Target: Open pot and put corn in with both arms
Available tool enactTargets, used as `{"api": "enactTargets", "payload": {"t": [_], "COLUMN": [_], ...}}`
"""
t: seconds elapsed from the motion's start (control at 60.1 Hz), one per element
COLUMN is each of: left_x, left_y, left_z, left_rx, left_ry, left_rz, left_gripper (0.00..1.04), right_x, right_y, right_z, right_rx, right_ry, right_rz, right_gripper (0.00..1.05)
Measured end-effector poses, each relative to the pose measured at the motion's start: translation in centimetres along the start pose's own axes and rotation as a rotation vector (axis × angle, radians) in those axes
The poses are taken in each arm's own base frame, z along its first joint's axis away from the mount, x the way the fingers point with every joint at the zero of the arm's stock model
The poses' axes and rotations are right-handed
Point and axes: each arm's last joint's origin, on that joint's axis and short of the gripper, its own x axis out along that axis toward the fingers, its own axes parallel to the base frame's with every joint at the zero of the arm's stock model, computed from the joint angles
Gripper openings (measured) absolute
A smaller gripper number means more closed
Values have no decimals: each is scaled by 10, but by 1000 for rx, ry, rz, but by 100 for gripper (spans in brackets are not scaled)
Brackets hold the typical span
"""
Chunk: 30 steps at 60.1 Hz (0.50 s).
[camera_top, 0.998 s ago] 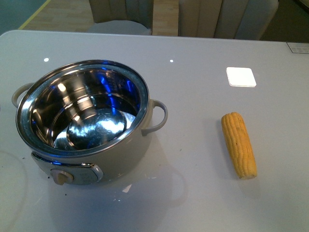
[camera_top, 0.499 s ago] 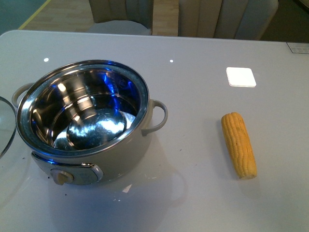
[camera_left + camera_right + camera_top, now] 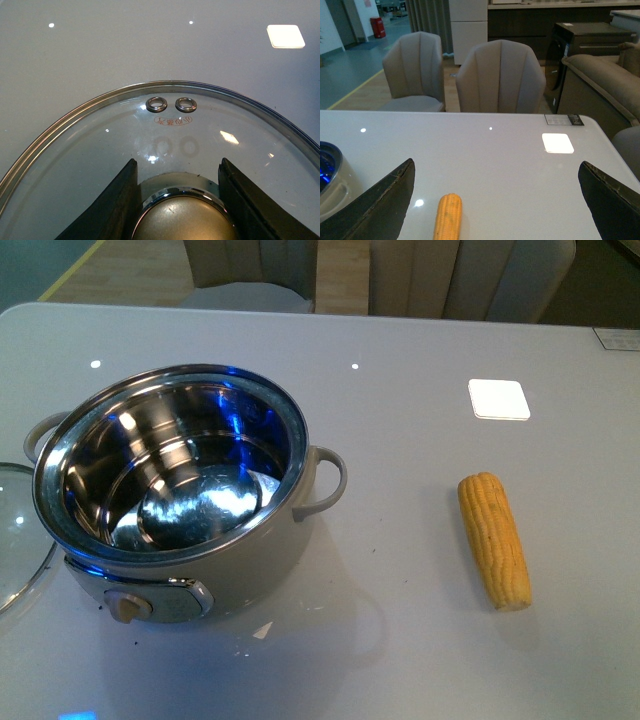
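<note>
Okay, front camera up: the pot (image 3: 170,490) sits open on the grey table (image 3: 400,370), on my left side. I see right down into its shiny steel bowl, with blue light glinting inside. Its beige knob (image 3: 125,607) faces me, and one loop handle sticks out on each side.

The glass lid (image 3: 18,540) is off. It shows at the left edge of the front view, just beside the pot's wall and cut by the frame. I cannot tell whether it rests on the table or hangs above it.

On the left wrist camera, the left gripper (image 3: 177,162) has its two black fingers (image 3: 117,210) pressed in on either side of the lid's brass-coloured handle (image 3: 182,220). So it is clamped on the lid. Two small steel-ringed vent holes (image 3: 156,104) show in the glass beyond the fingers.

The corn (image 3: 495,538) lies flat on the table, well to the right of the pot, touching nothing. One blunt end points toward me and the other away.

On the right wrist camera, the right gripper (image 3: 496,165) is spread wide with nothing in it. The corn shows in the gap between its fingers, on the table ahead. Grey chairs (image 3: 500,75) stand beyond the far edge.
</note>
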Motion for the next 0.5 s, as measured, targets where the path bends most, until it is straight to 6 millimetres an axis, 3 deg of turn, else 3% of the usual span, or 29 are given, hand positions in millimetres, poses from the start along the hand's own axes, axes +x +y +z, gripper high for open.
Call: {"api": "enactTargets", "payload": {"t": [0.133,0.466,0.499], "left_x": [2,-6,-9], "left_y": [1,-2,-2], "left_z": [-1,5,9], "left_rx": [-5,28,32], "left_ry": [-4,-4,-11], "left_rz": [2,27,31], "left_gripper": [43,98,100], "right_x": [0,0,0], "right_y": [0,0,0], "right_z": [0,0,0], "right_rx": [0,0,0], "right_ry": [0,0,0], "right_rz": [0,0,0], "right_gripper": [96,96,96]}}
